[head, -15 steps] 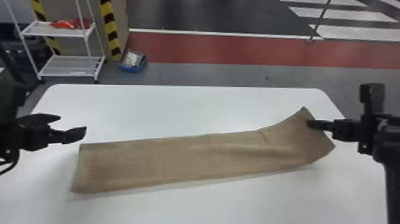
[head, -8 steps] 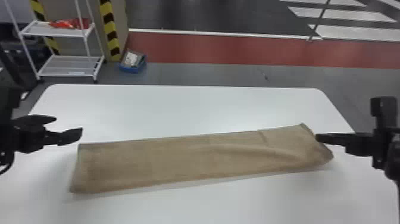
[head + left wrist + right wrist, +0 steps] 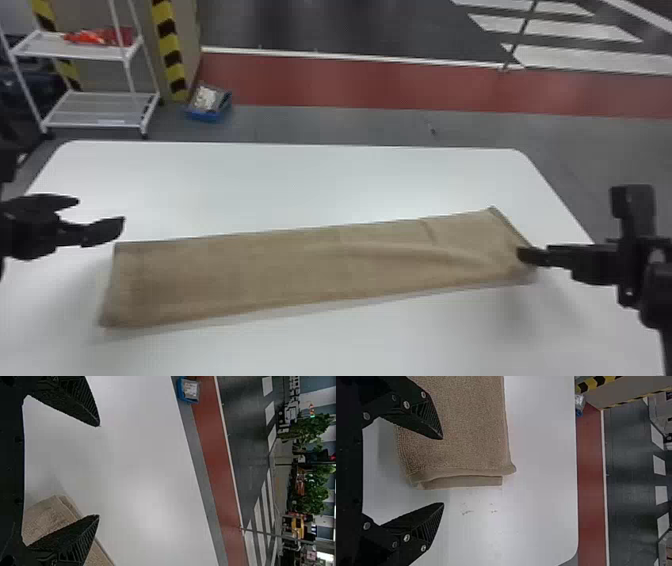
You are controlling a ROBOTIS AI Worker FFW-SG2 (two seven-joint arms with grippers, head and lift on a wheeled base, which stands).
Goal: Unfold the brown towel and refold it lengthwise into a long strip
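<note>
head view: brown towel (image 3: 280, 280) lies as a long strip across the white table (image 3: 300, 175), long way left to right. makes sense: full length supported, both ends within reach of an arm. left gripper (image 3: 100, 210) is beside the strip's left end, jaws wide, nothing in them. probably parked there to be close if that end needs a tug. right gripper (image 3: 522, 255) is at the right end, fingertips over or right against the towel's short edge; contact i can't confirm. looks placed to set that end down or straighten it. shallow ripple (image 3: 425, 252) runs toward that end, so the top layer is likely a bit slack.

left wrist view: jaws well apart, bare table between the tips. one finger overlaps the towel's corner in view, but no pinch, so that end rests on the table by itself.

right wrist view: jaws wide, no cloth clamped. short edge of the towel lies between the fingers, layers stacked, lower one peeking out past the upper. jaws are closing, probably to pinch the towel's edge.

my read: lengthwise fold basically done. back off cleanly after any pinch, maybe smooth the ripple. risk: a fingertip snags the top layer and skews the end.
</note>
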